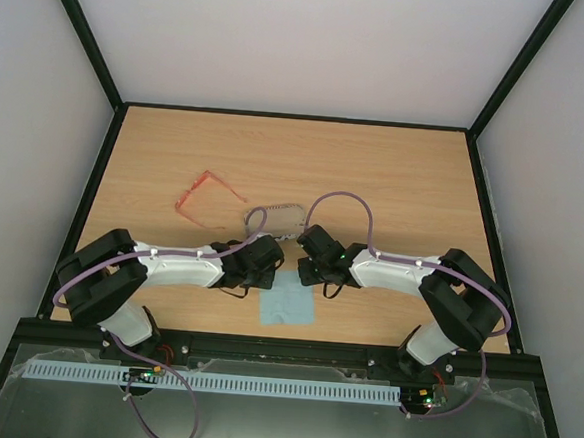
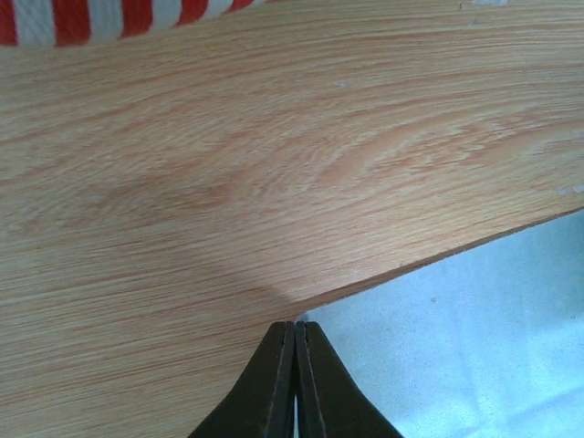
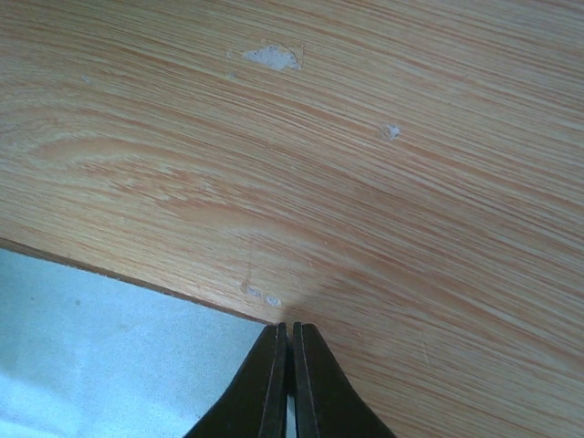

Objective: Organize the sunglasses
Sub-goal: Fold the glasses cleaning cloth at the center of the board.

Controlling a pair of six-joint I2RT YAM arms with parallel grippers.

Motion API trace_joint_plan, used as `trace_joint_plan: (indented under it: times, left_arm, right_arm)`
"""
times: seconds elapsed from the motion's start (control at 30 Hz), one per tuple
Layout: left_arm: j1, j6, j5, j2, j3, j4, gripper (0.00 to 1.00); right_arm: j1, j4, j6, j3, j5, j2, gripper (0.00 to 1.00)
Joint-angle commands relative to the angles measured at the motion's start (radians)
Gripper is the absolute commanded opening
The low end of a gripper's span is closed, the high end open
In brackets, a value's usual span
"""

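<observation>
- Sunglasses (image 1: 195, 197) with a see-through red-orange frame lie on the wooden surface (image 1: 404, 187). They are left of the middle in the view from above.
- Just to their right lies a long case (image 1: 275, 218) with red and white stripes. It is near the sunglasses but does not touch them.
- Below the case, in the lower middle of that view, a light blue cloth (image 1: 288, 304) lies flat.
- Our left end effector (image 1: 271, 274) is down at the cloth's upper left corner. Its fingers are pressed together, with only a thin line between them.
- Our right end effector (image 1: 309, 276) is down at the cloth's upper right corner. Its fingers are pressed together too.
- In both wrist views the tips meet right at a corner of the cloth. We cannot tell if the corner is pinched between them.
- Neither end effector touches the sunglasses.
</observation>
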Motion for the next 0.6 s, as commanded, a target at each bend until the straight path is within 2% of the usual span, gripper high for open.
trace_joint_plan:
  times: [0.0,0.57]
  left_arm:
    - [-0.008,-0.007,0.007,0.023,-0.013,-0.076,0.02]
    - [0.091,0.098,-0.028,0.018,0.113,-0.089,0.02]
  right_arm:
    - [0.006,-0.027,0.005,-0.008,0.015,-0.010,0.04]
    - [-0.031,-0.056,-0.024,0.129,0.049,0.019,0.01]
